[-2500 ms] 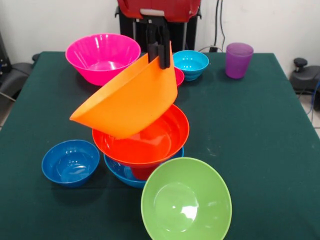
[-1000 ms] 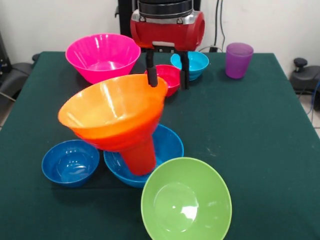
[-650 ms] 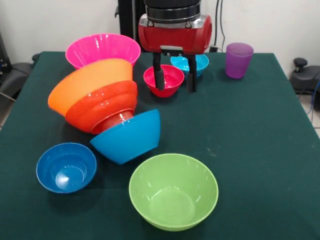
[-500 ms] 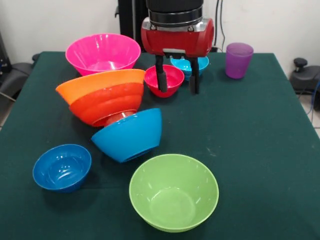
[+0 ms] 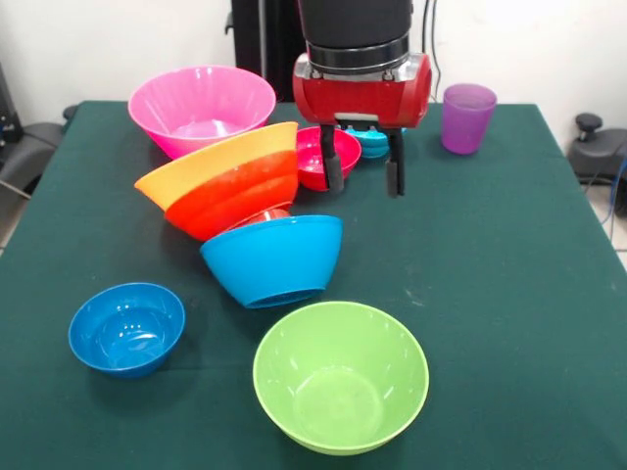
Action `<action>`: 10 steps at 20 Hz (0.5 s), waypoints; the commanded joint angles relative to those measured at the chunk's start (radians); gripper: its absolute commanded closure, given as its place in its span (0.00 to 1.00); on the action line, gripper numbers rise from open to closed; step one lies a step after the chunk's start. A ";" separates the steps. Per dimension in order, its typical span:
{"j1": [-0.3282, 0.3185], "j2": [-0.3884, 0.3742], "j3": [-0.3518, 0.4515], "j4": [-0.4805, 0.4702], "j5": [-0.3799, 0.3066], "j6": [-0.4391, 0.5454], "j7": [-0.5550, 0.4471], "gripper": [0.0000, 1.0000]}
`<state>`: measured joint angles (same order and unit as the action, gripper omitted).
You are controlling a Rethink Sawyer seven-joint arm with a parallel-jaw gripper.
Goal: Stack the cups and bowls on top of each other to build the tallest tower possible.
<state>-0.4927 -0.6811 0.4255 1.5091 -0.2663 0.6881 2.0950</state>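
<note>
Gripper [image 5: 363, 179]: hanging with jaws apart, gripping nothing.
Tower [image 5: 250, 220]: lying toppled, tilting on the table [image 5: 509, 294]; orange bowl [image 5: 211, 162] nesting on red-orange bowl [image 5: 235, 196], sky-blue bowl [image 5: 274, 259] in front.
Relation: sitting picture-left of the jaws, just beside; rims tipping up toward the gripper.
Next: needing a restack, probably.

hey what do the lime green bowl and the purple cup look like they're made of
Lime green bowl: most likely plastic, glossy finish; its smooth, evenly coloured inside shows soft bright reflections. Purple cup: probably plastic too, seemingly translucent, since the rim and walls look lighter and let some light through, though the view leaves that open.
</note>
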 commanded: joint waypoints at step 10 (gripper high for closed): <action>0.024 0.045 0.035 0.064 -0.068 -0.113 -0.059 0.00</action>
<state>-0.4899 -0.6699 0.4305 1.5137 -0.2708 0.6229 2.0950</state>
